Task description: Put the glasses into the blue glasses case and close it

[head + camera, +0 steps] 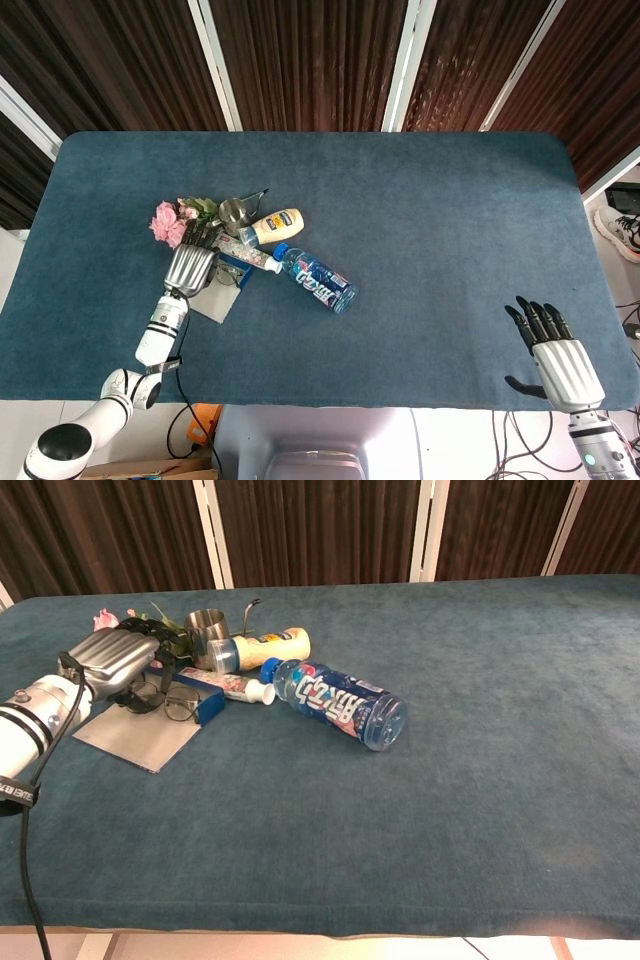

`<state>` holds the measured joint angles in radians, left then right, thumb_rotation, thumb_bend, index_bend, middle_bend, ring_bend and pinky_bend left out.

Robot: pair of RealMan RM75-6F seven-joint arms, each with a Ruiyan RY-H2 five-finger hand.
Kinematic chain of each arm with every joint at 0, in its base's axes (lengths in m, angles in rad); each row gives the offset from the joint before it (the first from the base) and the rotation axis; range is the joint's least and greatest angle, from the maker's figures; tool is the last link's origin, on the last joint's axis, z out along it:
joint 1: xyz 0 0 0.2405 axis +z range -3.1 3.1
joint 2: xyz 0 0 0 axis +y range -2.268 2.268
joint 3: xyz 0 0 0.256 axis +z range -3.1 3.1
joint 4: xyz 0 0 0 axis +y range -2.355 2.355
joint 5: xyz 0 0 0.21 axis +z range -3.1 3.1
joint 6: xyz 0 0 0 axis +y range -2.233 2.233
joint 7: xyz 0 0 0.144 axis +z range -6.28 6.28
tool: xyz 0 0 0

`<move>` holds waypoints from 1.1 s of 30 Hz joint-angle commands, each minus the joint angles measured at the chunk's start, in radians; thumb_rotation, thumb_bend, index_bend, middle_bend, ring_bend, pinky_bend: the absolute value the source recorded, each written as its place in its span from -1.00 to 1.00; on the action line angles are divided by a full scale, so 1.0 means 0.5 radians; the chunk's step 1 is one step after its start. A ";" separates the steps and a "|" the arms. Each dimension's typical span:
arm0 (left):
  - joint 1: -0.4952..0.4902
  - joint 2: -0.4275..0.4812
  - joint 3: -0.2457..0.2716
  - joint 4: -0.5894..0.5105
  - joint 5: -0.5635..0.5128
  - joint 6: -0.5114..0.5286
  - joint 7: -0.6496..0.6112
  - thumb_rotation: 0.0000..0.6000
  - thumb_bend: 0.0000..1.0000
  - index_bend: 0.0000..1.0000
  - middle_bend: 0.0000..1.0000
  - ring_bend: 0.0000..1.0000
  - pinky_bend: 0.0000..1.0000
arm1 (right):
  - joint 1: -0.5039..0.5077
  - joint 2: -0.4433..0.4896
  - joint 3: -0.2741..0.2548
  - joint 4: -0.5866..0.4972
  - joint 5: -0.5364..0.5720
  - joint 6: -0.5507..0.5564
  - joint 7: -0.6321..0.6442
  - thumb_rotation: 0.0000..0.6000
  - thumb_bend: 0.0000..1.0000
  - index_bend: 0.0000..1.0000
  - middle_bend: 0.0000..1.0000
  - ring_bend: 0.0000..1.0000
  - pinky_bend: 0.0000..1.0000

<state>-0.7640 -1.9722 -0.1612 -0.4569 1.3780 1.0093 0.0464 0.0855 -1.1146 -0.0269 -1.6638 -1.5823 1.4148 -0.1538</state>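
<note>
We found the left robot hand [118, 660] lying over the one blue glasses case [202, 702] at the bench's [420, 220] left part, its fingers curled down at the single pair of glasses [172, 701]. Whether it grasped the glasses we could not tell. The glasses sat at the open case, lenses toward the camera in the chest view. One grey flat sheet [140, 737] lay under the case and hand.

Just beyond we counted one toothpaste tube [232, 686], one steel cup [207, 632], one yellow bottle [262, 647] on its side, one bunch of pink flowers [172, 222], and one clear water bottle [338, 703] lying flat.

The right robot hand [556, 357] rested well apart at the bench's near right edge, released, fingers spread, grasping nothing.
</note>
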 commanded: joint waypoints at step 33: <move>0.096 0.144 -0.034 -0.344 -0.016 0.184 0.037 1.00 -0.37 -0.79 -1.00 -1.00 -0.99 | 0.006 -0.007 -0.006 0.000 -0.005 -0.020 -0.024 1.00 -0.57 -1.00 -1.00 -1.00 -1.00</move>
<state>-0.7362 -1.9353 -0.1821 -0.5617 1.3566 1.0574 0.0880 0.0883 -1.1178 -0.0297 -1.6642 -1.5848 1.4053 -0.1656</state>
